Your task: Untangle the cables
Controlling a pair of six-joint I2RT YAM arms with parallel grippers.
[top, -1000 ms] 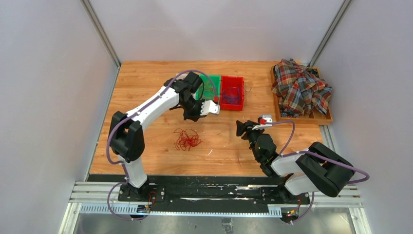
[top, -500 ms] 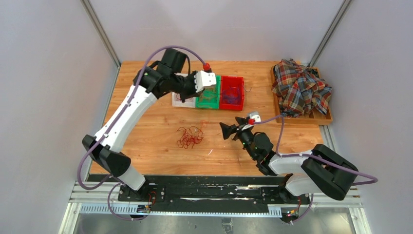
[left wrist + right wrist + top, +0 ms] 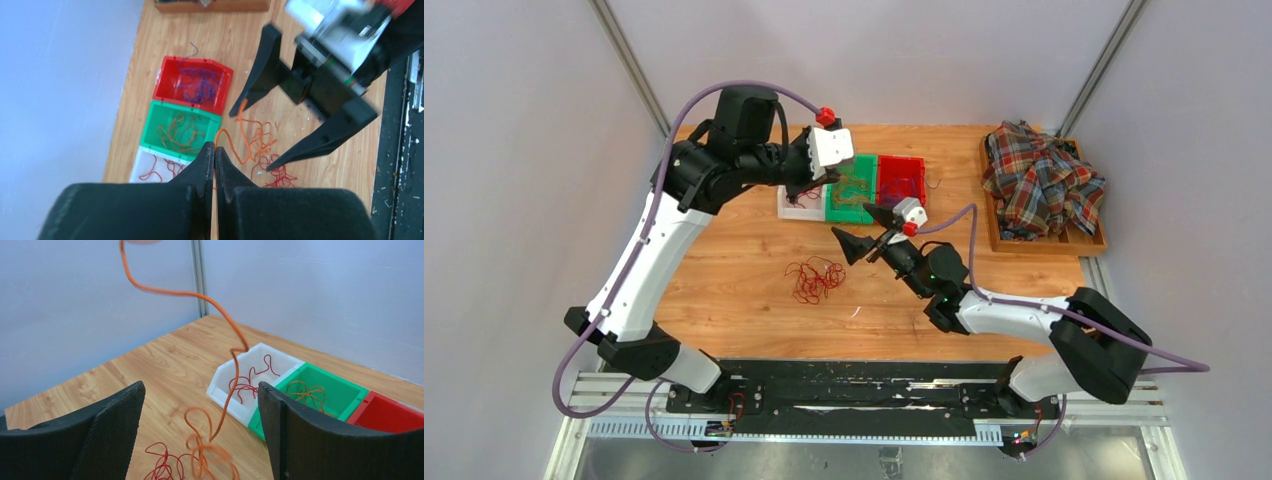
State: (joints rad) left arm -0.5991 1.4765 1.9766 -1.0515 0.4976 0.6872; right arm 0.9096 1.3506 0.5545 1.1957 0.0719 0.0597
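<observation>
The left pincer [image 3: 215, 146] is closed, its tips pinching one orange strand [image 3: 230, 340] high above the bench [image 3: 724, 260], over the row of bins in the upper middle of the top view. In the right wrist view this strand curls down from the top left of the frame to the cables [image 3: 812, 280], a loose red and orange bunch lying on the bench at the bottom middle of the view. The right pincer [image 3: 864, 230] is spread wide and holds nothing, reaching in just right of the bunch and above it. Behind it stand a white bin [image 3: 802, 214] with red cords, a green bin [image 3: 849, 219] with olive-orange ones and a red bin [image 3: 902, 160] with purple ones. A plaid cloth [image 3: 1039, 180] is heaped on a wooden tray [image 3: 1044, 245] at the upper right.
</observation>
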